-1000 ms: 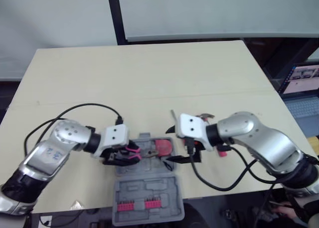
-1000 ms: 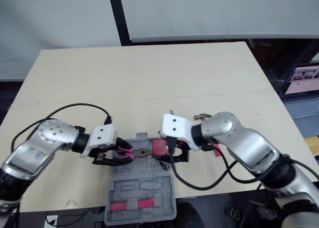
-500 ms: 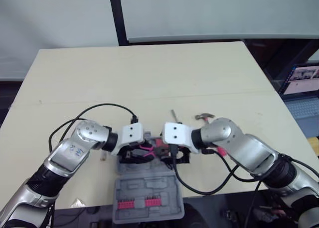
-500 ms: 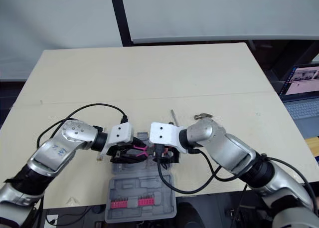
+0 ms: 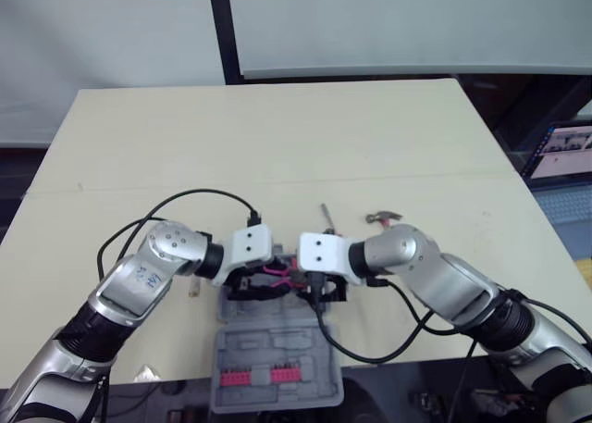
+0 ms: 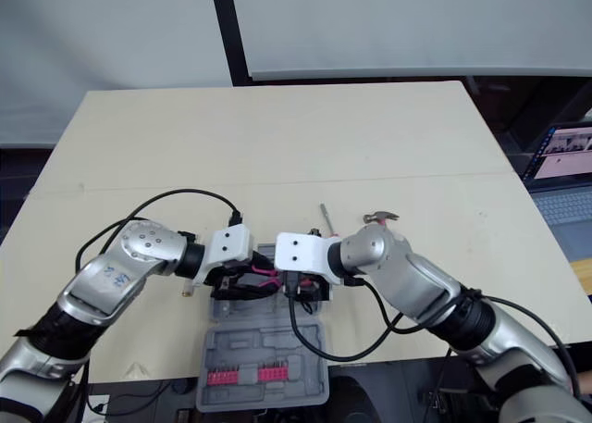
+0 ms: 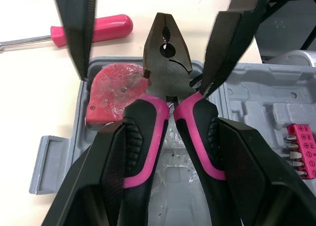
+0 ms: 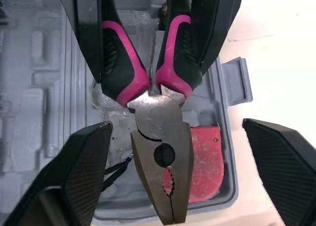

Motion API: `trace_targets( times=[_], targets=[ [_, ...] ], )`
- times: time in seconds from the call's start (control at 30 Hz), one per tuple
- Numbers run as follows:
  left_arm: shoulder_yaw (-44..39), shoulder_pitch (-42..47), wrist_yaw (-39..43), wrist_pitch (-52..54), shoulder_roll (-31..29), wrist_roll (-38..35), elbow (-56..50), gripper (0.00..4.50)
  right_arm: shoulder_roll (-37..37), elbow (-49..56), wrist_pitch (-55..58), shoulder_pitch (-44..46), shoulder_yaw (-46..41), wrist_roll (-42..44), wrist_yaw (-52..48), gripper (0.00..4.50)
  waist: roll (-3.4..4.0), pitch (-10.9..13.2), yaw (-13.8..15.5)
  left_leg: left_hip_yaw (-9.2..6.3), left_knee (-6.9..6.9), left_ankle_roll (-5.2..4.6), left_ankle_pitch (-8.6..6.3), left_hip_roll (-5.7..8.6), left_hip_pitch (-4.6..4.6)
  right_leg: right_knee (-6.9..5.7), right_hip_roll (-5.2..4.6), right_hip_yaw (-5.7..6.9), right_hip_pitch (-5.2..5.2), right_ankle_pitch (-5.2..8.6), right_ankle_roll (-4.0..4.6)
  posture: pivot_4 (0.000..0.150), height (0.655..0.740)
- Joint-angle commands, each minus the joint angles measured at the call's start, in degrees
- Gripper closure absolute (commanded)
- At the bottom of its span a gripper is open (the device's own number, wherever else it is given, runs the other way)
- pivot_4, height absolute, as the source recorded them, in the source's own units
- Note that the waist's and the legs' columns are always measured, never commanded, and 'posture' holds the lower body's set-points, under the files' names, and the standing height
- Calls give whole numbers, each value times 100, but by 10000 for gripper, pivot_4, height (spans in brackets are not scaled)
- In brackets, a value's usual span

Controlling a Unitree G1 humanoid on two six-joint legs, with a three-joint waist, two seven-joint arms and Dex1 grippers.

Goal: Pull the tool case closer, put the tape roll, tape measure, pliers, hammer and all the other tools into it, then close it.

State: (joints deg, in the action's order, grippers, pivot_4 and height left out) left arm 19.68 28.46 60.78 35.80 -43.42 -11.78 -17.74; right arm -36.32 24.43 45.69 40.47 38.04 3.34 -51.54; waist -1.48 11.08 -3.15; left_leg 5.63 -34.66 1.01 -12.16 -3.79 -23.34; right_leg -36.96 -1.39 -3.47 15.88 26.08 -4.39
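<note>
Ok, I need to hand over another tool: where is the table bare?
Bare: the far half of the table, beyond the screwdriver and hammer. Crowded: over the case, where left gripper and right gripper meet at the pliers.

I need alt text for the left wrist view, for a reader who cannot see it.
The left claw grips pink-handled pliers by the handles over the open grey tool case. A red tape measure lies in the case beside the pliers' head, and a pink-handled screwdriver lies on the table outside it.
</note>
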Motion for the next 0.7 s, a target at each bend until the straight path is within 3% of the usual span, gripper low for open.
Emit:
trace_targets(
  times=[0.03,0.13,0.17,0.23,0.3,0.4,0.53,0.7],
  targets=[
    [-59,111,-9,-51,54,4,-159,21265,71,130,-141,-27,-66,-42,-68,18208,0,0,-1,0,0,0,0,0,0,0,0,0,0,0,0,1500,7400],
    [-61,120,-38,-29,124,-19,-138,21265,93,172,-111,-43,-95,-29,-107,33144,0,0,0,0,-1,0,0,0,0,0,0,0,-1,0,0,1500,7400],
    [-68,117,-31,-38,135,-20,-124,21265,104,195,-89,-53,-130,-11,-116,35141,0,0,0,0,-1,0,0,0,0,0,0,0,-1,0,0,1500,7400],
    [-104,106,5,-50,137,-38,-82,21265,109,246,-42,-67,-198,29,-141,35033,0,0,0,-1,-2,0,0,0,0,-1,0,1,-1,0,0,1500,7400],
    [-361,-33,335,-248,-15,-296,4,11192,51,379,31,-68,-264,86,-201,35033,0,0,-4,-1,-1,0,0,0,0,-1,0,0,-1,0,0,1500,7400],
    [-721,-355,932,-813,-370,-590,110,110,-21,602,203,-52,-295,178,-296,35033,0,0,-28,0,3,1,0,-1,-1,0,0,-1,3,0,0,1500,7400],
    [-1780,-1068,1948,-1899,-867,-1171,931,0,-5,929,733,144,-212,324,-360,35033,0,0,-46,1,9,7,4,-4,1,-4,1,2,12,1,1,1500,7400],
    [-1921,-1540,2214,-3258,-1063,-712,1675,0,134,1125,1548,429,237,319,-222,35033,-2,-1,-9,1,22,-1,-1,1,-1,-6,-12,5,29,1,3,1500,7400]
  ],
)
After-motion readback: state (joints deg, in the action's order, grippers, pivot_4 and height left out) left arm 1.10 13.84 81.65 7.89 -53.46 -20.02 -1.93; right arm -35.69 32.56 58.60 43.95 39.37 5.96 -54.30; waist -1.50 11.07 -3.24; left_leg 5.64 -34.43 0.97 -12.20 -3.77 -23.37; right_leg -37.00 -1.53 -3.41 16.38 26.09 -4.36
